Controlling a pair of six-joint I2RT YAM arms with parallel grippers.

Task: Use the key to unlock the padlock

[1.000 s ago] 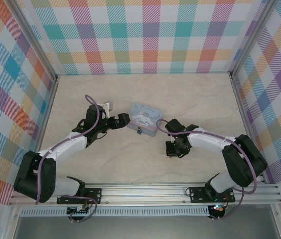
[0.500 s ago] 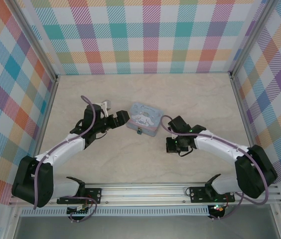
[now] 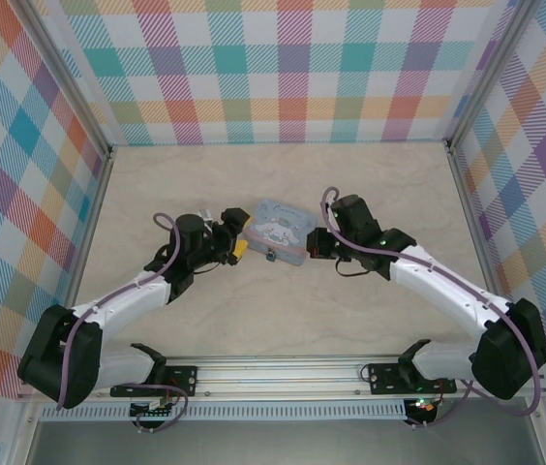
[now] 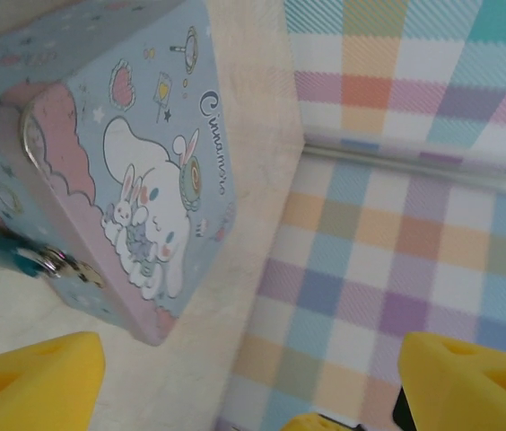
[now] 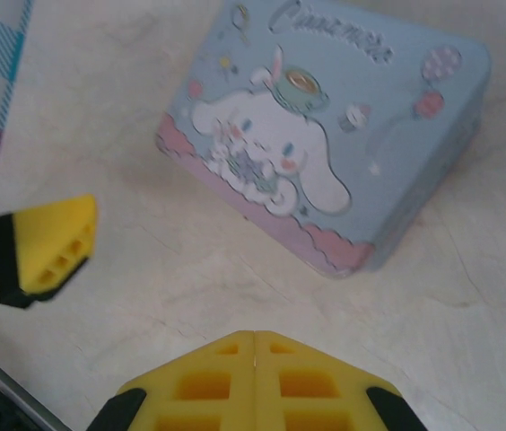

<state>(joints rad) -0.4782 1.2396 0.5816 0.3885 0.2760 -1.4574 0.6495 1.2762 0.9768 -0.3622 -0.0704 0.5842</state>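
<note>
The tiny teal-blue padlock (image 4: pixel 6 251) with its thin silvery shackle hangs from the clasp of the pale blue cartoon-printed rectangular tin (image 4: pixel 127 162), at the left edge of the left wrist view. We judge it locked, so the unlocking is yet to do. The left gripper (image 4: pixel 251 382) stands released just short of the tin, its yellow pads (image 4: pixel 33 377) wide apart. The right gripper (image 5: pixel 253 359) is clenched at the bottom of its view; whether it pinches the thin metal key we cannot tell.
</note>
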